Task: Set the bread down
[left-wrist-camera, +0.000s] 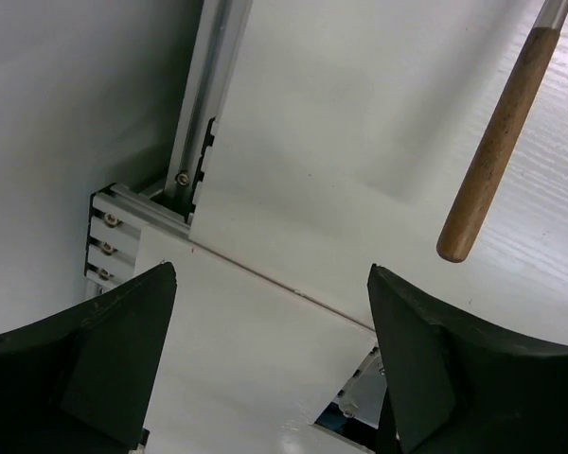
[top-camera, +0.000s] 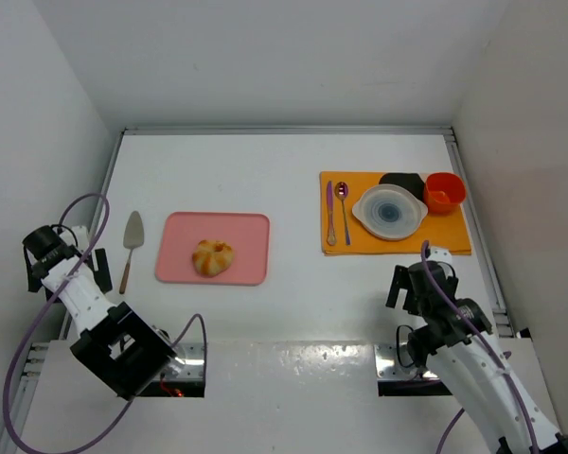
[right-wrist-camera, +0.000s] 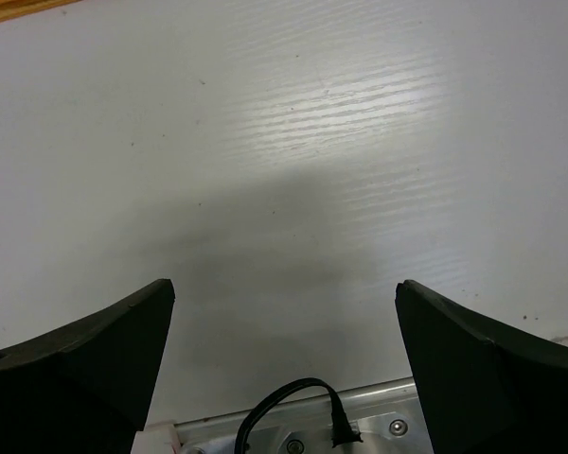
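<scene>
Golden bread [top-camera: 212,256] on pink tray [top-camera: 249,235].

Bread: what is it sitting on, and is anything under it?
The bread lies alone near the middle of a pink tray, which rests flat on the white table. The patch of tray directly beneath it is covered, so nothing there can be checked.

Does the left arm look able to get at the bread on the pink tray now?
Probably yes. The bread sits uncovered on the pink tray, on that arm's side; the left gripper is open, and only the flat spatula lies between them.
</scene>
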Action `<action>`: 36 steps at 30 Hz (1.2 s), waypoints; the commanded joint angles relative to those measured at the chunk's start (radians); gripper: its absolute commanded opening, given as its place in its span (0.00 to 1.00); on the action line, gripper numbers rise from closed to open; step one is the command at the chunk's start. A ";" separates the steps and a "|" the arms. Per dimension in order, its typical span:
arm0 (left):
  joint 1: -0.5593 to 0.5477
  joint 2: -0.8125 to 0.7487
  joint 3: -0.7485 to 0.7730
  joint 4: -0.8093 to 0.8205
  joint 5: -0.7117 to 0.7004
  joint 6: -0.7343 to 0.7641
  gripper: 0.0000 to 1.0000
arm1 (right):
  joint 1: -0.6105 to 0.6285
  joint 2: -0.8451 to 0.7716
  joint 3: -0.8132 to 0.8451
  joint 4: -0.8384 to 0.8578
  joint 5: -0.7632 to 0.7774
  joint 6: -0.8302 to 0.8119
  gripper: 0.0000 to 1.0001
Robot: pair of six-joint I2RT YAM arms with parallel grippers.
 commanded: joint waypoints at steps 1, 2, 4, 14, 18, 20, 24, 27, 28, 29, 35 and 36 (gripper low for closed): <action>0.012 -0.031 0.048 -0.009 -0.002 -0.027 0.88 | -0.001 0.013 0.004 0.039 -0.040 -0.033 0.99; 0.012 -0.021 0.085 -0.027 0.007 -0.027 0.90 | -0.003 0.016 0.010 0.042 -0.040 -0.033 0.99; 0.012 -0.007 0.125 -0.046 0.070 -0.018 0.99 | -0.003 0.032 0.030 0.085 -0.054 -0.055 0.99; -0.173 0.196 0.509 -0.242 0.336 0.024 0.83 | 0.208 0.630 0.525 0.277 -0.059 -0.161 0.78; -0.311 0.248 0.481 -0.279 0.193 -0.016 0.82 | 0.302 0.847 0.623 0.575 -0.238 -0.053 0.69; -0.320 0.283 0.437 -0.279 0.161 -0.016 0.85 | 0.322 1.017 0.727 0.645 -0.284 0.003 0.76; -0.320 0.349 0.386 -0.233 0.128 -0.028 0.85 | 0.382 1.285 0.957 0.627 -0.292 0.039 0.76; -0.330 0.415 0.374 -0.224 0.128 -0.063 0.85 | 0.393 1.508 1.103 0.596 -0.300 0.068 0.76; -0.330 0.429 0.374 -0.224 0.142 -0.063 0.85 | 0.396 1.569 1.132 0.570 -0.289 0.069 0.76; -0.342 0.440 0.374 -0.224 0.171 -0.063 0.85 | 0.397 1.621 1.202 0.538 -0.277 0.083 0.76; -0.368 0.498 0.259 -0.140 0.118 -0.063 0.81 | 0.405 1.778 1.264 0.524 -0.252 0.138 0.68; -0.368 0.507 0.250 -0.130 0.118 -0.054 0.81 | 0.410 1.798 1.275 0.487 -0.226 0.146 0.66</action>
